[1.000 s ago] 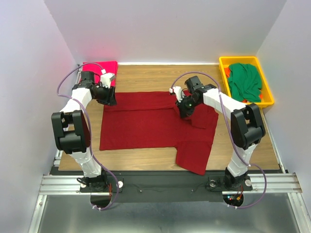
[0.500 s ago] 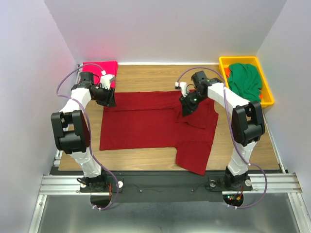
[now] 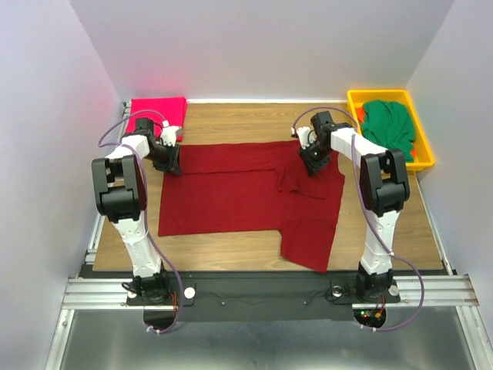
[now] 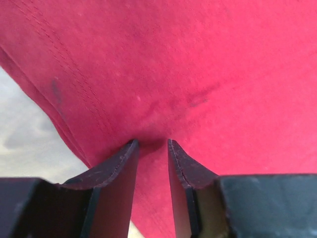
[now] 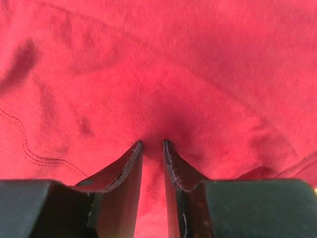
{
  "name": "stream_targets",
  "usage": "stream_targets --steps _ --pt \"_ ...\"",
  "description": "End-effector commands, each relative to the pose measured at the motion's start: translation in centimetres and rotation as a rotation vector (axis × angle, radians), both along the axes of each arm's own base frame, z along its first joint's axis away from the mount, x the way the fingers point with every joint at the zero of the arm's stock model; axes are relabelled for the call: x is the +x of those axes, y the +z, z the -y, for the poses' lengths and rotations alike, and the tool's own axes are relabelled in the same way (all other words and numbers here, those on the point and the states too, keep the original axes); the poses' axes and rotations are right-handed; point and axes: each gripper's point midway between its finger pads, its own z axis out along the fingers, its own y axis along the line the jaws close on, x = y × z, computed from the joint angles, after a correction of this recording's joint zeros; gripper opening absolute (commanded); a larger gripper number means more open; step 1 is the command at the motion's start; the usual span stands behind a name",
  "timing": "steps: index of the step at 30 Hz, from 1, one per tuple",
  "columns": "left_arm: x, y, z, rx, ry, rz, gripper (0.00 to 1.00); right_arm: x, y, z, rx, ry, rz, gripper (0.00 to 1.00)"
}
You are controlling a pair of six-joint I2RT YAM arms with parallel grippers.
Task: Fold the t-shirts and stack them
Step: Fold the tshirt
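L+R jaws ajar, on maroon tee (image 3: 231, 193).

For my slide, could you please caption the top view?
Left arm and right arm at maroon shirt's far edge; pink shirt folded.

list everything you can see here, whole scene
maroon t-shirt: 1, dark red, partly folded mid-table
pink t-shirt: 1, bright pink, folded, far left corner
green t-shirt: 1, green, bunched in the bin
yellow bin: 1, yellow, far right corner
orange item: orange, under the green t-shirt, unclear what
table: 1, wood
left gripper: black, jaws slightly apart, tips on maroon t-shirt's far left edge
right gripper: black, jaws slightly apart, tips on its far right part
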Motion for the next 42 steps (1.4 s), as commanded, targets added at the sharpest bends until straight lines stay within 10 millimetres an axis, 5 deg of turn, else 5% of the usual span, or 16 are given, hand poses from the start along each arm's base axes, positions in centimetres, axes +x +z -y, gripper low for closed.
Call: stream_targets --steps 1,4,7,9,13,15,16,20,27,33,42 --pt "1.6 -1.9 -1.0 0.017 0.042 -0.054 0.41 4.3 -0.6 1.0 -0.052 -0.037 0.090 0.30" --pt "4.0 -1.4 -1.6 0.017 0.049 -0.032 0.39 6.0 0.7 0.9 -0.039 -0.047 0.135 0.33" --pt "6.0 1.4 -1.6 0.007 0.028 0.035 0.41 7.1 3.2 0.7 -0.010 -0.032 0.195 0.39" --pt "6.7 3.8 -1.0 -0.018 -0.018 0.090 0.45 7.0 6.2 0.2 0.033 0.005 0.249 0.52" --pt "4.6 9.3 0.1 -0.033 -0.161 0.198 0.51 3.9 11.6 -0.8 0.107 0.112 0.322 0.65" --pt "2.6 9.7 0.6 -0.030 -0.240 0.210 0.53 0.7 12.6 -0.7 0.122 0.184 0.294 0.65" --pt "1.4 11.0 0.7 -0.020 -0.264 0.228 0.53 -0.3 12.5 -0.7 0.121 0.209 0.276 0.65" --pt "-4.1 9.6 0.9 -0.020 -0.367 0.170 0.54 -7.3 10.5 0.1 0.126 0.326 0.113 0.58" --pt "-11.6 7.2 1.0 0.012 -0.490 0.105 0.54 -14.1 8.4 0.8 0.100 0.415 0.033 0.54" --pt "-14.8 4.5 -0.5 0.132 -0.516 0.103 0.54 -14.6 5.3 2.1 0.004 0.416 0.098 0.54" --pt "-16.0 1.8 -2.5 0.267 -0.560 0.097 0.54 -13.1 3.5 2.8 -0.052 0.417 0.168 0.54"
